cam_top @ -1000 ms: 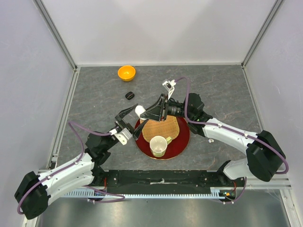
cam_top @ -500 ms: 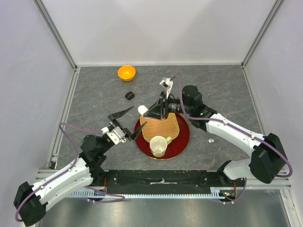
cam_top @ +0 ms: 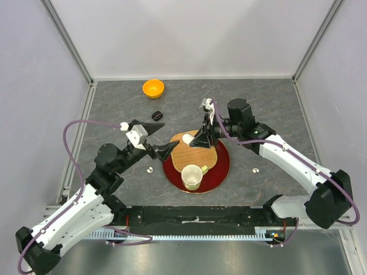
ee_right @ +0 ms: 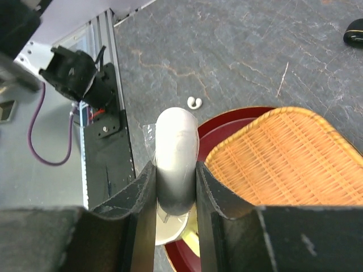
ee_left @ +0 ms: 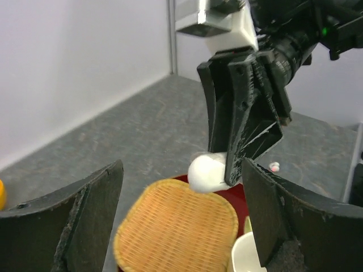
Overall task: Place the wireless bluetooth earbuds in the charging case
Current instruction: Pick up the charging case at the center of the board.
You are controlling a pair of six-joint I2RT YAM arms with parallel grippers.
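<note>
my right claw pinches a white case above the red tray, its lower half hidden between my fingers. my left claw gapes wide. a white earbud lies on the table beside the tray, too small to make out.

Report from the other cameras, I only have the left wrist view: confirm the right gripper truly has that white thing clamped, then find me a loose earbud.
Observer: Right wrist view: the white case is pinched in the right gripper, one finger pressed flat against each side.
Operator: Good. Now the earbud.
Observer: Top view: a white earbud lies on the table just left of the red plate, outside your frame.
Operator: List anything else loose back there.
Observer: Top view: a small black piece lies on the table between the plate and an orange bowl.
</note>
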